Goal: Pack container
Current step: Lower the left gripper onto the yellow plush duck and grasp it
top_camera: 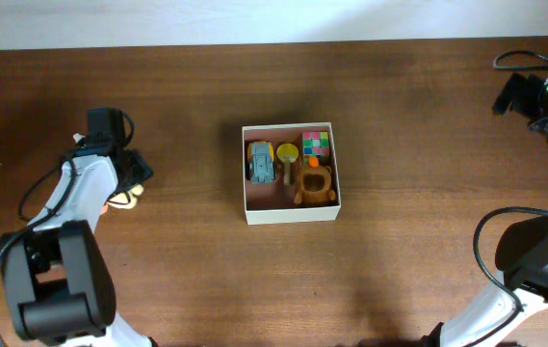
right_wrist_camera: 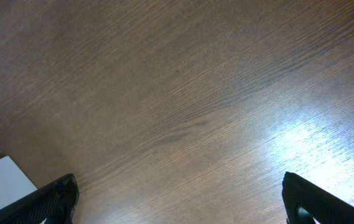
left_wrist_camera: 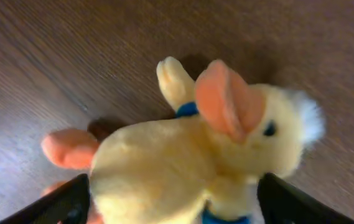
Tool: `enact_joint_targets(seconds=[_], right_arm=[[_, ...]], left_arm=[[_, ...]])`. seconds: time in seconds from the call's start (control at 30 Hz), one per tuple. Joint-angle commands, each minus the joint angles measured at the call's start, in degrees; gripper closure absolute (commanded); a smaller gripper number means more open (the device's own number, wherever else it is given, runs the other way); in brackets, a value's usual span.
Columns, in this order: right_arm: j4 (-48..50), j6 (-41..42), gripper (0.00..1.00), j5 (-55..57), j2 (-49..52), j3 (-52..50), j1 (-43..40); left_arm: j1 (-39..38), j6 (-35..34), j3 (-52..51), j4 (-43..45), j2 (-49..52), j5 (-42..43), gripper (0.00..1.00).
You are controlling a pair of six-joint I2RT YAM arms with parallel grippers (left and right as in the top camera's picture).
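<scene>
**Overhead view.** The container (top_camera: 290,214) sits open-topped at mid-table. It already holds a grey toy car (top_camera: 260,162), a colour cube (top_camera: 316,144) and a brown plush (top_camera: 314,183). The left gripper (top_camera: 131,181) is well to the container's left, low over a yellow plush animal (top_camera: 125,199). The right gripper (top_camera: 516,93) is far to the container's right.

**Left wrist view.** The plush animal lies on the table (left_wrist_camera: 71,56). The fingers (left_wrist_camera: 58,205) flank its body, but we cannot tell whether they press on it or merely straddle it.

**Right wrist view.** The fingers (right_wrist_camera: 52,202) stand wide apart over bare wood, holding nothing.

**Step in hand.** We judge this to be the pick-up of the plush animal. The next move calls for a firm close on the soft body and a lift. The plush animal would then be carried to the container and released over the free floor in its near-left corner.
</scene>
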Motion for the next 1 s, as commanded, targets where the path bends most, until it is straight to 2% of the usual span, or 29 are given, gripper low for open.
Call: enact_joint_targets(seconds=[0.0, 0.1, 0.17, 0.3, 0.43, 0.63, 0.8, 0.97], right_arm=[[0.00, -0.31, 0.01, -0.33, -0.26, 0.44, 0.26], [0.00, -0.31, 0.01, -0.33, -0.26, 0.44, 0.26], [0.00, -0.31, 0.01, -0.33, -0.26, 0.44, 0.26], [-0.02, -0.31, 0.01, -0.33, -0.26, 0.44, 0.26], [0.00, -0.31, 0.01, -0.33, -0.26, 0.44, 0.26], [0.00, -0.31, 0.01, -0.33, -0.26, 0.44, 0.26], [0.00, -0.31, 0.01, -0.33, -0.26, 0.44, 0.26], [-0.02, -0.31, 0.01, -0.33, -0.26, 0.44, 0.26]], left_arm=[[0.15, -0.15, 0.72, 0.50, 2.54, -0.85, 0.35], [0.15, -0.15, 0.72, 0.48, 3.26, -0.85, 0.58], [0.15, -0.15, 0.72, 0.46, 3.28, -0.83, 0.77], [0.15, -0.15, 0.74, 0.50, 3.26, -0.48, 0.89], [0.15, 0.02, 1.49, -0.17, 3.26, 2.21, 0.92], [0.15, 4.50, 6.43, -4.44, 2.91, 14.49, 0.92], [0.09, 10.32, 12.57, -9.99, 2.14, 24.52, 0.92], [-0.28, 19.10, 18.21, -14.93, -0.22, 36.39, 0.92]])
